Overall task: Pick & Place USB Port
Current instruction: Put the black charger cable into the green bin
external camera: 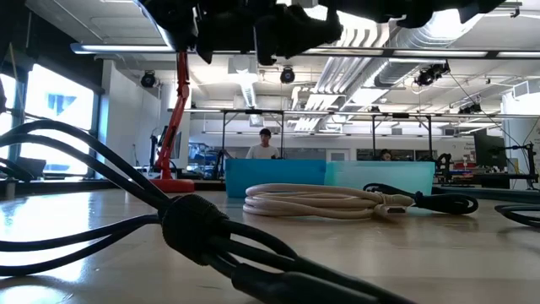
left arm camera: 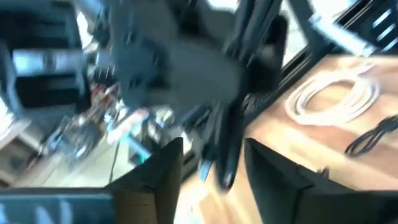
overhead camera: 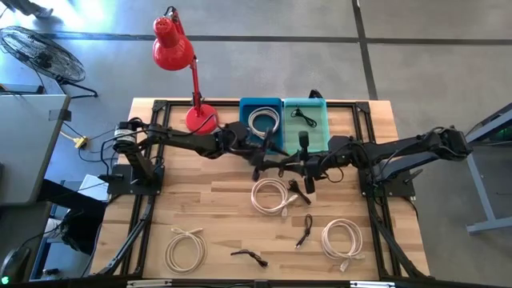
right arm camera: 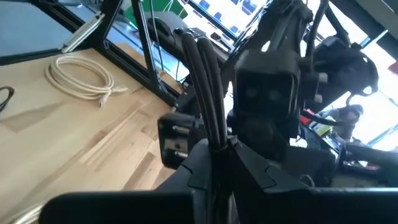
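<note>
Your counter [overhead camera: 224,216] is crowded. At the far edge a red lamp [overhead camera: 178,56] stands left of two bins: a blue bin [overhead camera: 243,108] holding a coiled white cable [overhead camera: 262,122], and just to its right a teal bin [overhead camera: 323,112] holding a small black cable [overhead camera: 302,117]. Near centre lies another white cable coil [overhead camera: 270,196], with two more at the near side, one left [overhead camera: 186,247] and one right [overhead camera: 343,239]. Small black cables sit between them: one near centre-right [overhead camera: 305,230], one at the near edge [overhead camera: 250,256].

Both arms meet over the middle, just on the near side of the bins, and crowd each other. Your right end effector [right arm camera: 214,140] is clamped on a bundle of black USB cable [right arm camera: 202,74], lifted off the wood. The left end effector [left arm camera: 214,168] hangs just beside it with fingers [left arm camera: 165,174] spread and the dark cable end between them; contact there can't be told.

A black cable piece [overhead camera: 298,190] lies on the counter below the right end effector, touching the centre coil's right side.

Across the low view, a thick black cable [external camera: 194,224] blocks the foreground.
</note>
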